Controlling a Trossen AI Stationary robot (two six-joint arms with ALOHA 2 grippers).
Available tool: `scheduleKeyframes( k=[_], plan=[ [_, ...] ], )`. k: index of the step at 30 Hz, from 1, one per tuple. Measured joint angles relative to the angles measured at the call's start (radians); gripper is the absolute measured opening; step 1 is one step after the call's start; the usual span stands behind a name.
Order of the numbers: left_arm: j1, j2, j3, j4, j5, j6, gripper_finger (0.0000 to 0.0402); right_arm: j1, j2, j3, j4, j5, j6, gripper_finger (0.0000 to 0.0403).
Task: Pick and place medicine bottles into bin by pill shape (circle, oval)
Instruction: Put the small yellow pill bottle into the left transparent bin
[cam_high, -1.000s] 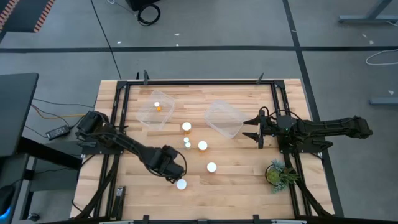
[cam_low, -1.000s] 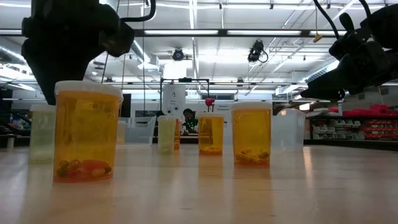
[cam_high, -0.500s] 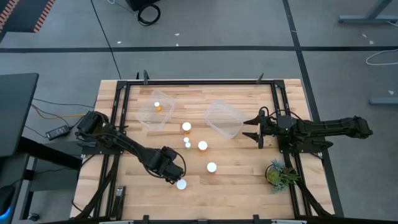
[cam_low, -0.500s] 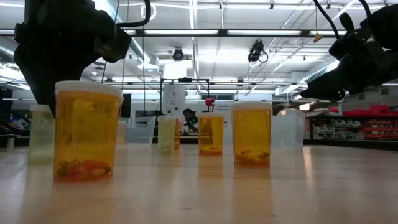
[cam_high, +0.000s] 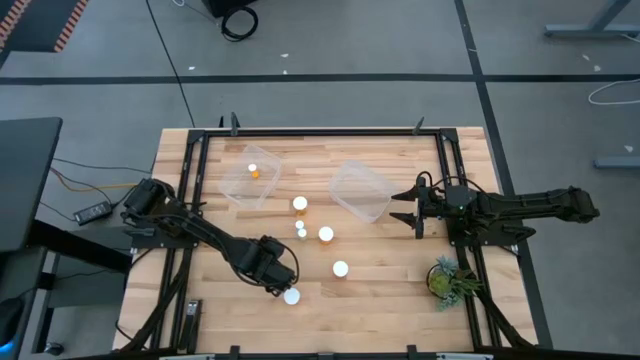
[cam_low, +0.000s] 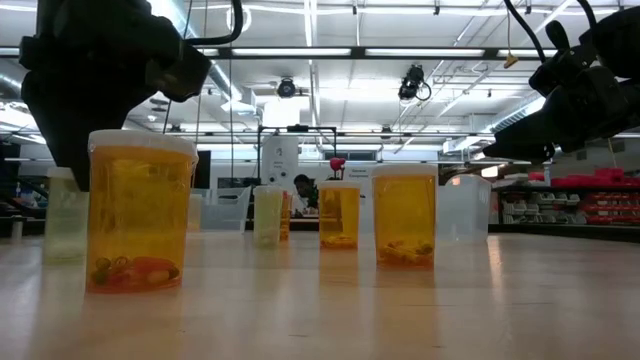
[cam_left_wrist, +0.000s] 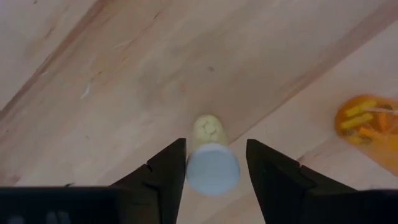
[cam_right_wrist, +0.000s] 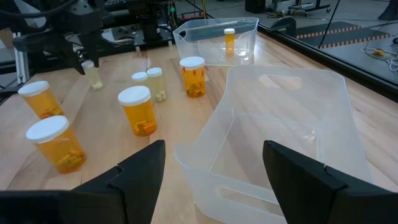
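Standing upright on the tabletop (cam_high: 400, 290), long axis vertical and white cap up: a narrow pale medicine bottle (cam_left_wrist: 211, 163), seen cap-on between the spread fingers of the left tool (cam_left_wrist: 214, 171), fingers flanking the cap, contact not discernible. Near the front edge, beside a wide orange bottle (cam_high: 291, 296). Right tool (cam_high: 403, 209) open, hovering beside the empty clear bin (cam_high: 360, 190).

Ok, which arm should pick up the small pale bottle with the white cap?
Left. The left tool is open around that small pale translucent white-capped bottle. The right tool waits across the table beside the clear plastic bin.
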Motion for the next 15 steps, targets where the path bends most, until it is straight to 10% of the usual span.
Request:
scheduleKeyframes(
  k=[15],
  plan=[
    [0.001, 0.0, 0.0, -0.026, 0.033, 0.071, 0.0189, 0.0, 0.0, 0.0, 0.0, 0.0, 0.0, 0.0276]
  ],
)
